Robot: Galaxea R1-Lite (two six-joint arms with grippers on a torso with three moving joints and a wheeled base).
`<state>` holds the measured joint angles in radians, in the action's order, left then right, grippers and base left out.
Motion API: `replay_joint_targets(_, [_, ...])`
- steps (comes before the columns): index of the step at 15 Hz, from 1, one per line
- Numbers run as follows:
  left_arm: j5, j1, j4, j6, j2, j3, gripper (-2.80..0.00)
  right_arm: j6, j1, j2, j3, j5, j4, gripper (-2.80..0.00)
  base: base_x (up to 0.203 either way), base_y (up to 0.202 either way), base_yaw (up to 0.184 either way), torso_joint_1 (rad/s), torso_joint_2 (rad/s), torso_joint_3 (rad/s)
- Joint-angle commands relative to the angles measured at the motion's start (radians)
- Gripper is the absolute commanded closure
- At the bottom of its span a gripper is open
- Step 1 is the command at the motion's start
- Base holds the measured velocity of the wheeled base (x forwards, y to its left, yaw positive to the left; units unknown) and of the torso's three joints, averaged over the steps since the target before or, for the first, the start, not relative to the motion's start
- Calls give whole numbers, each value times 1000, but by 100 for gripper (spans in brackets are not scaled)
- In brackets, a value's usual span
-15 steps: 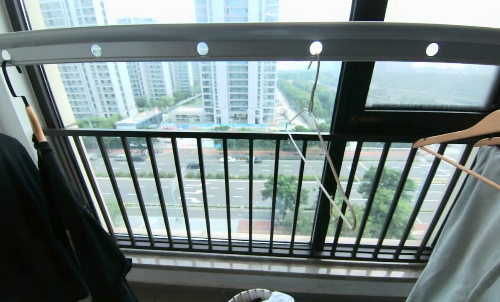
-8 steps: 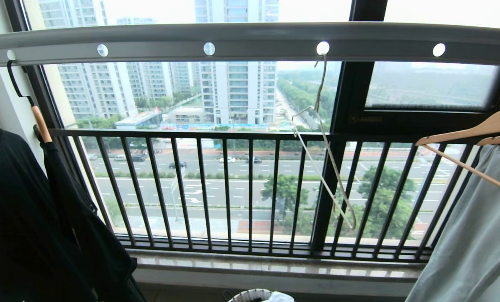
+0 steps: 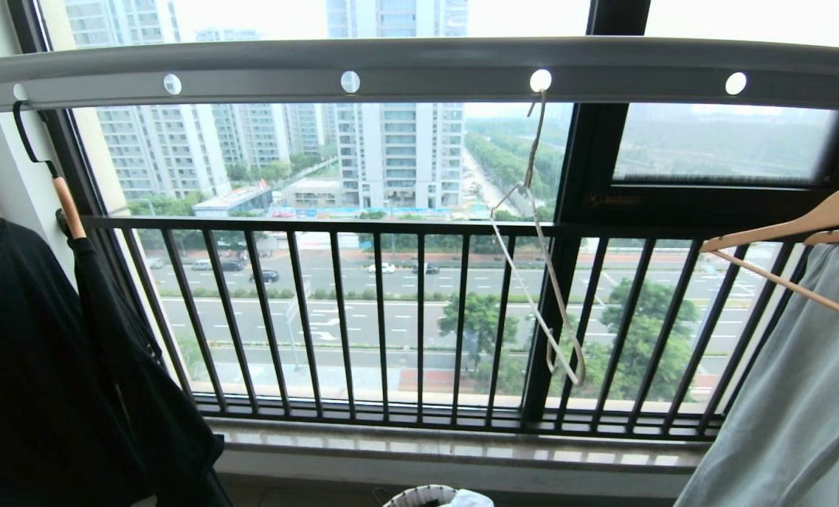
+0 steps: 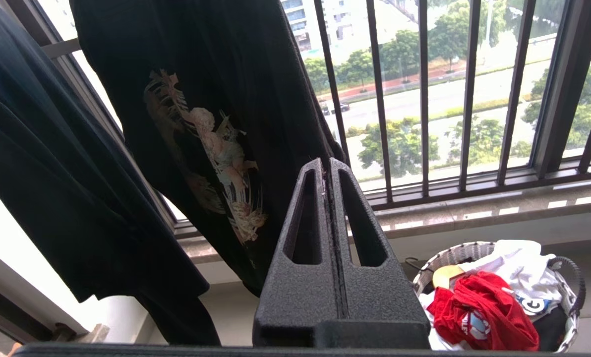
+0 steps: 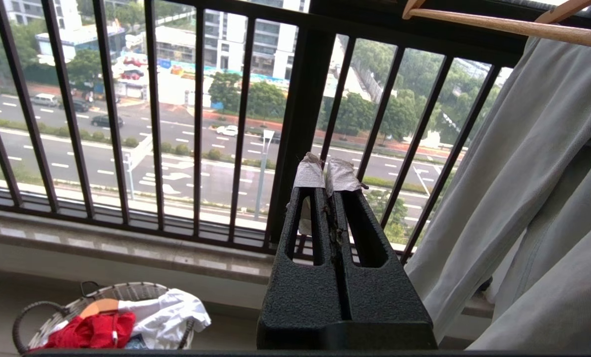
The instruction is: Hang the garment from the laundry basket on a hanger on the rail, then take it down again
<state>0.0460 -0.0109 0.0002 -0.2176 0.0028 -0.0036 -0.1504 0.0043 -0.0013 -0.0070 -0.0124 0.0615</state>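
Note:
The pale grey rail (image 3: 419, 67) runs overhead with a row of round holes. From one hole hangs the thin whitish wire hanger (image 3: 540, 271), bare and tilted. The laundry basket (image 3: 419, 496) shows only its white woven rim at the bottom edge of the head view. In the left wrist view the basket (image 4: 449, 253) holds the crumpled red garment (image 4: 484, 310). The right wrist view also shows the basket (image 5: 37, 312) and the garment (image 5: 92, 329). My left gripper (image 4: 326, 166) is shut and empty, up beside the basket. My right gripper (image 5: 327, 168), tips taped, is shut and empty too. Neither arm shows in the head view.
A black printed T-shirt (image 4: 216, 139) hangs at the left (image 3: 39, 366). At the right a pale grey-green garment (image 3: 792, 394) hangs on a wooden hanger (image 3: 799, 225). The dark window railing (image 3: 419, 229) and stone sill (image 3: 462, 451) lie behind. White cloth (image 4: 518, 263) fills the basket's back.
The rail and what hangs on it have shifted slightly in the head view; the camera has not moved. The wire hanger has swung on its hook, its lower end now a little further left.

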Motion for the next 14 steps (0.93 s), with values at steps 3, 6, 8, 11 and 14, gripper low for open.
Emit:
replay_joint_targets(3, [-2, 0, 8, 65, -3, 2, 0, 60, 2, 1, -2, 54, -101, 0, 0, 0, 0, 0, 0, 0])
replay_joint_targets(6, [-6, 0, 8, 142, -3, 2, 0, 73, 2, 1, -1, 54, -88, 0, 0, 0, 0, 0, 0, 0])
replay_joint_targets(8, [-8, 0, 7, 143, -3, 2, 0, 77, 2, 1, -1, 52, -83, 0, 0, 0, 0, 0, 0, 0])
replay_joint_targets(11, [-8, 0, 4, 161, -3, 4, 0, 78, 2, 1, 1, 52, -83, 0, 0, 0, 0, 0, 0, 0])
replay_joint_targets(14, [-34, 0, 3, 199, -3, 4, 0, 78, 2, 1, 1, 52, -81, 0, 0, 0, 0, 0, 0, 0])
